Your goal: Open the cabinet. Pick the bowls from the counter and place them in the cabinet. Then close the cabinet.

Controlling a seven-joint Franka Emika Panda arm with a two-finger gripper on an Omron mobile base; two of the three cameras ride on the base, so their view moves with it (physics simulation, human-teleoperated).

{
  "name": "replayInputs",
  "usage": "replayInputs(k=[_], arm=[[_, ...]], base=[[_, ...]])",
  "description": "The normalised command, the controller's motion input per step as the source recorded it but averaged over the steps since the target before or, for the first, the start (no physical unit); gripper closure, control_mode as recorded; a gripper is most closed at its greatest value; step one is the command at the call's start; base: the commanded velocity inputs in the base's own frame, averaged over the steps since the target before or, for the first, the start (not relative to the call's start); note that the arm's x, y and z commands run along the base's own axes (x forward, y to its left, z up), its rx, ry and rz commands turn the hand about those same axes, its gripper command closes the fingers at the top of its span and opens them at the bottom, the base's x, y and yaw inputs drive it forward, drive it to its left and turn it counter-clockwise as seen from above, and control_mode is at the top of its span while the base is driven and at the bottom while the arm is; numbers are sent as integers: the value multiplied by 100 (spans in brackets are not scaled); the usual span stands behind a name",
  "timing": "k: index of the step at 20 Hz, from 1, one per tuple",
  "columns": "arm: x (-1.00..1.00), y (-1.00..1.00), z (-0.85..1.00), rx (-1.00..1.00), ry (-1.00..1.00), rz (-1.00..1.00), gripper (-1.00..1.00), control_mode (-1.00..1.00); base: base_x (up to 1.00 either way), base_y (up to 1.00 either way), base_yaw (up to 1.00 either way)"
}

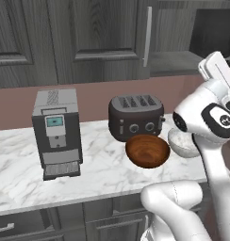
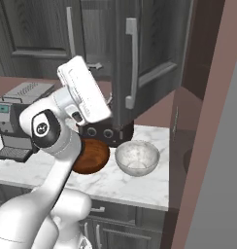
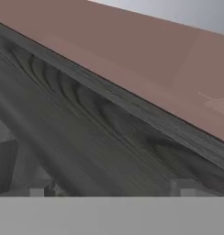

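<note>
The cabinet's right door [image 2: 140, 63] stands swung open toward me, its silver bar handle [image 2: 131, 63] facing out. The left door [image 1: 102, 33] is shut. On the counter, in front of the toaster, sit the reddish-brown bowl [image 1: 147, 150] [image 2: 91, 155] and the pale bowl [image 2: 137, 158] [image 1: 180, 143] side by side. The arm partly hides both. My gripper [image 3: 113, 189] is open with nothing between its fingertips. It is raised above the bowls near the open door, and its white hand [image 2: 84, 90] faces dark wood grain [image 3: 86, 137].
A black toaster [image 1: 135, 117] stands behind the bowls and a grey coffee machine [image 1: 55, 132] at the left of the marble counter [image 1: 98, 174]. Drawer fronts [image 1: 112, 221] run below. A reddish-brown wall panel [image 2: 208, 146] bounds the counter's right end.
</note>
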Motion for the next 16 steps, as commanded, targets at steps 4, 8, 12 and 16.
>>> replayInputs(k=[4,8,12,16], arm=[[54,-64,-2,0,0,-3,-100,-100],[92,-70,-7,0,1,0,-100,-100],[97,-85,-2,0,10,0,-100,-100],[20,-63,-1,0,1,0,-100,-100]], base=[[0,0,0],[0,0,0],[0,0,0],[0,0,0]])
